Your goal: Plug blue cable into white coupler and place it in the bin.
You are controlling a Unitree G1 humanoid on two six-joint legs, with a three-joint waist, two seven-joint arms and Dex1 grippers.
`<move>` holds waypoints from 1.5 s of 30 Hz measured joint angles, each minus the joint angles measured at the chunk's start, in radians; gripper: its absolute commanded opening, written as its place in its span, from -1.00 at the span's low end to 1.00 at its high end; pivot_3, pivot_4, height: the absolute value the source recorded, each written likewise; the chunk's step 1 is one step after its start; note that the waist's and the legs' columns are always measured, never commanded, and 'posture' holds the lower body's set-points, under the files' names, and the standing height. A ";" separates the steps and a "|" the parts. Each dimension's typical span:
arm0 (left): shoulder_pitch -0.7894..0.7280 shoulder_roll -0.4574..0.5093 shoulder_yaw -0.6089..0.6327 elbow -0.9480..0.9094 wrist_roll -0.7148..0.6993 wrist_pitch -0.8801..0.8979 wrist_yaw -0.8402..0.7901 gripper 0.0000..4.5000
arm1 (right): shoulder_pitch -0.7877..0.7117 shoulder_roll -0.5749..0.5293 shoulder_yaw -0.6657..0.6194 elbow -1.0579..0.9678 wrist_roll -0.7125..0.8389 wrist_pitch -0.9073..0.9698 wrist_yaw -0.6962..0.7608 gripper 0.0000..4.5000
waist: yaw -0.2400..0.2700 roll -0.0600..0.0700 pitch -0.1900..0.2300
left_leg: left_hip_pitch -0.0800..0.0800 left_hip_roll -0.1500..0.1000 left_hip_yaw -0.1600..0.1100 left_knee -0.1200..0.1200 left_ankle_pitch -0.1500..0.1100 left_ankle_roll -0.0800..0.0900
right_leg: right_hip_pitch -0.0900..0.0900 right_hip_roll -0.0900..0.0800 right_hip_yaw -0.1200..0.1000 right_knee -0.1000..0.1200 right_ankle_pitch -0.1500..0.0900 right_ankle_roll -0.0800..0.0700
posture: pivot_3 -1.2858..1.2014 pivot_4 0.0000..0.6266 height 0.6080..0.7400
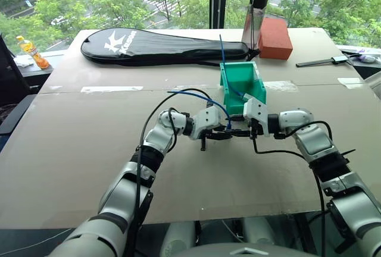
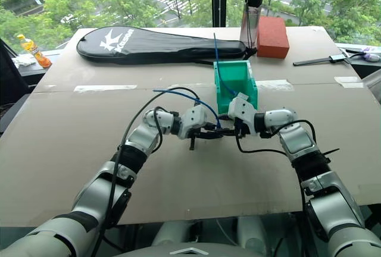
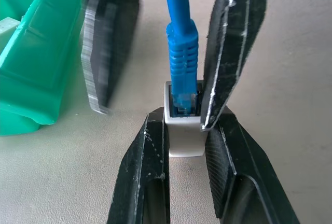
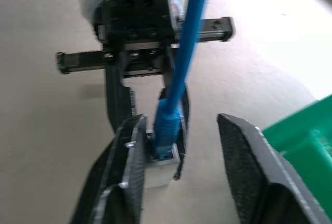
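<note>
The left pincer is clamping the white coupler just above the bench, with the blue cable sitting plugged into it. The right pincer is standing spread around the plug without gripping it, just in front of the bin.

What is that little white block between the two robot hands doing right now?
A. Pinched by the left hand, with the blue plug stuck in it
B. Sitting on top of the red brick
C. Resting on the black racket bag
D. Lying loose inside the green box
A. The left end effector is shut on the white coupler, and the blue cable has its plug seated in the socket.
</note>
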 measured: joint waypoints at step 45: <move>-0.666 -0.118 0.327 0.305 -0.166 0.891 0.354 0.99 | 0.845 -0.126 -0.848 -1.038 0.454 0.439 -0.577 0.73 | 0.015 -0.003 0.007 | -0.010 -0.007 -0.013 0.000 -0.001 0.002 | -0.003 0.003 0.005 -0.001 -0.005 0.011 | 0.03 -0.52 1.00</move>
